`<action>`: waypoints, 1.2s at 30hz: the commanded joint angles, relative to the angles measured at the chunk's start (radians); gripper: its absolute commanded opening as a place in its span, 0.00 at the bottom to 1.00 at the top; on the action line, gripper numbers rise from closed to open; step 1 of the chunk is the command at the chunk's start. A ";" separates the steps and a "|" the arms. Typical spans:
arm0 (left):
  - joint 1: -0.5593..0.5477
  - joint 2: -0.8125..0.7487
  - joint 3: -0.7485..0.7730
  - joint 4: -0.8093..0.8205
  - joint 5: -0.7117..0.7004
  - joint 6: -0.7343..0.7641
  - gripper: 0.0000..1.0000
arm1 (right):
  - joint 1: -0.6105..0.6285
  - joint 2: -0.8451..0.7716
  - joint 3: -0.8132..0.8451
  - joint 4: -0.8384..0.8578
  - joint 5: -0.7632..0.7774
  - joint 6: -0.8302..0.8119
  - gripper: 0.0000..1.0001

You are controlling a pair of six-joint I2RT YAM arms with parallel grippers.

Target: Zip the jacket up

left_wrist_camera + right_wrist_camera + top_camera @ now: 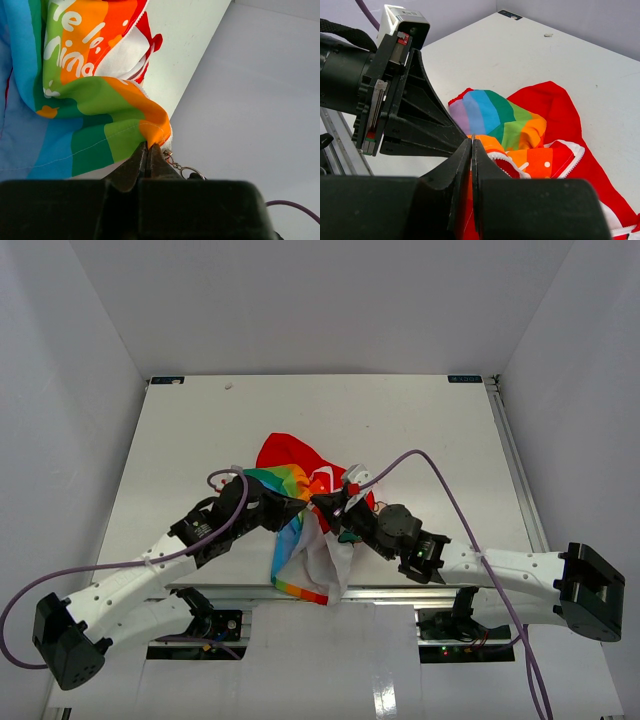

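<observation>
White bench [200,430] (pale walls [330,300] around) carries the jacket [290,455]; left hand [148,146] and right hand [471,141] each pinch its fabric tight.

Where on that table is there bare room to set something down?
Bare: the far half of the table, between the jacket and the back edge, plus the strips toward either side edge. Crowded: near middle, where left gripper and right gripper pinch the jacket.

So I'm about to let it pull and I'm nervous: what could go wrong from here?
The left gripper pinches only a corner tip of the jacket; it could slip out. The right gripper is shut nose to nose with it, so they may collide. The jacket is bunched and hangs over the table edge; it might slide off.
</observation>
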 commanded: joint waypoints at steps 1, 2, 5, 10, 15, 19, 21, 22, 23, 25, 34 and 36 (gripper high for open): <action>-0.005 -0.027 0.011 -0.015 -0.030 -0.058 0.00 | 0.009 -0.011 0.000 0.072 -0.020 0.007 0.08; -0.005 -0.033 0.006 -0.014 -0.033 -0.057 0.00 | 0.011 -0.010 0.000 0.072 -0.022 0.011 0.08; -0.004 -0.067 -0.025 0.002 -0.050 -0.058 0.00 | 0.013 -0.010 -0.009 0.076 -0.014 0.027 0.08; -0.005 -0.149 -0.072 0.003 -0.079 -0.049 0.00 | 0.013 -0.025 -0.039 0.074 0.081 0.066 0.08; -0.005 -0.213 -0.096 0.002 -0.081 -0.020 0.00 | 0.014 -0.034 -0.078 0.127 0.148 0.080 0.08; -0.005 -0.248 -0.109 -0.001 -0.065 0.006 0.00 | 0.011 -0.006 -0.056 0.135 0.181 0.066 0.08; -0.005 -0.255 -0.112 0.001 -0.059 0.027 0.00 | 0.010 0.011 -0.041 0.136 0.189 0.058 0.08; -0.005 -0.261 -0.113 0.000 -0.055 0.037 0.00 | 0.008 0.021 -0.033 0.137 0.197 0.052 0.08; -0.005 -0.269 -0.116 -0.003 -0.052 0.047 0.00 | 0.005 0.033 -0.023 0.137 0.207 0.045 0.08; -0.005 -0.289 -0.134 -0.005 -0.055 0.055 0.00 | -0.003 0.044 -0.018 0.138 0.213 0.046 0.08; -0.005 -0.350 -0.145 -0.024 -0.056 0.094 0.00 | -0.042 0.090 0.012 0.133 0.169 0.063 0.08; -0.005 -0.359 -0.146 -0.026 -0.051 0.100 0.00 | -0.055 0.099 0.021 0.121 0.158 0.072 0.08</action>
